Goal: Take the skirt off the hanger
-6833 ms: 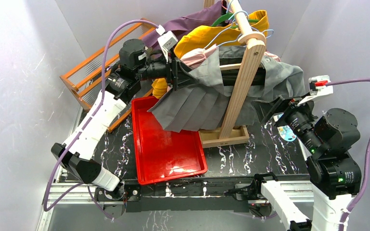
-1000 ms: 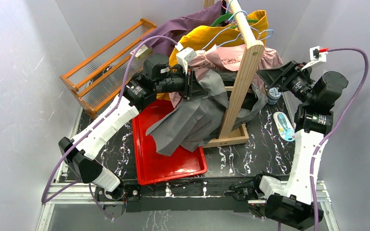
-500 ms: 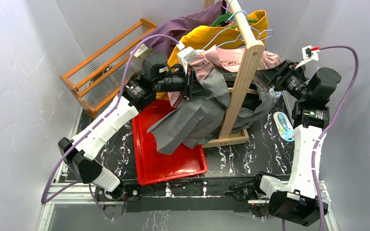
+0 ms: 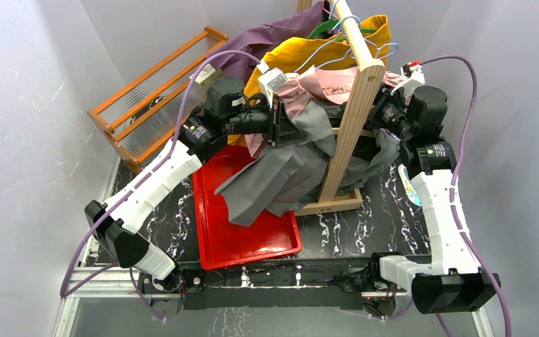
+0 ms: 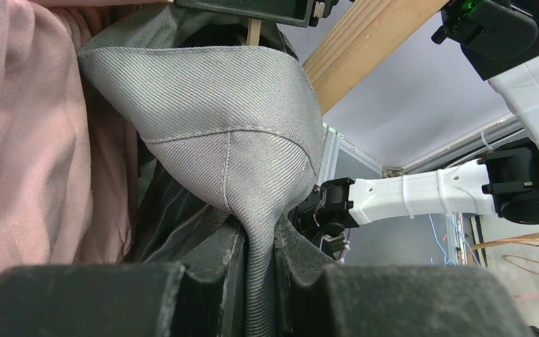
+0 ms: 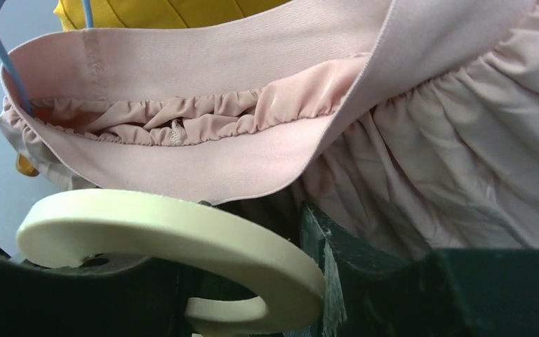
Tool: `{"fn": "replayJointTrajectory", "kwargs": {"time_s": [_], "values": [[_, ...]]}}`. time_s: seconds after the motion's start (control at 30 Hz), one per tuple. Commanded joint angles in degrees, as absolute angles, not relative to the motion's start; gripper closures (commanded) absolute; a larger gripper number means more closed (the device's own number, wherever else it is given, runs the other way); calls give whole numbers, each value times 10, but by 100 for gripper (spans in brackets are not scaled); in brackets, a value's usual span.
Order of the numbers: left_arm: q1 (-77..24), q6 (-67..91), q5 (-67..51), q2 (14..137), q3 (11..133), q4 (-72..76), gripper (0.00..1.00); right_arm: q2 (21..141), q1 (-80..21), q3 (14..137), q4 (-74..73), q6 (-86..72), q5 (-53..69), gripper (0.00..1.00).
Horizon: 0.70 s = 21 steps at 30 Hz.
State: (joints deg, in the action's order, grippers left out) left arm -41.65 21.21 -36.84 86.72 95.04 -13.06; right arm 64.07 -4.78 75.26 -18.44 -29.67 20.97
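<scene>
The grey pleated skirt (image 4: 281,175) hangs bunched beside the wooden rack post (image 4: 351,126), its lower part drooping over the red tray. My left gripper (image 4: 281,130) is shut on a fold of the skirt's grey fabric (image 5: 217,105), which is pinched between its fingers (image 5: 256,246). My right gripper (image 4: 377,116) is behind the post at the skirt's top. In the right wrist view its jaws stand apart (image 6: 245,281) with a cream hanger hook (image 6: 168,232) lying between them. The rest of the hanger is partly hidden under cloth.
A pink garment (image 4: 323,81) (image 6: 253,140), a yellow one (image 4: 302,49) and a purple one (image 4: 274,35) hang on the same rail with blue wire hangers (image 6: 0,49). The red tray (image 4: 245,232) lies below. An orange wooden rack (image 4: 147,98) leans at back left.
My right arm has swung left and in from the far right to the hanger behind the post. The left gripper still holds the skirt in place.
</scene>
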Motion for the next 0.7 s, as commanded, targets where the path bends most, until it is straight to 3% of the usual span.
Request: {"fn": "replayJointTrajectory", "kwargs": {"time_s": [0.0, 0.1, 0.2, 0.33, 0.47, 0.67], "values": [[-418, 223, -402, 835, 947, -93, 100, 623, -49, 781, -185, -316, 125, 42], [-418, 221, -394, 833, 944, -100, 100, 612, -49, 805, -215, -299, 90, 28], [-418, 220, -388, 828, 942, -102, 100, 593, -49, 807, -229, -293, 54, 21], [-418, 221, -393, 830, 947, -102, 100, 586, -49, 787, -200, -304, 65, 24], [-418, 223, -402, 831, 950, -102, 100, 588, -49, 767, -167, -315, 80, 34], [-418, 224, -411, 825, 943, -102, 100, 582, -49, 737, -129, -325, 60, 35]]}}
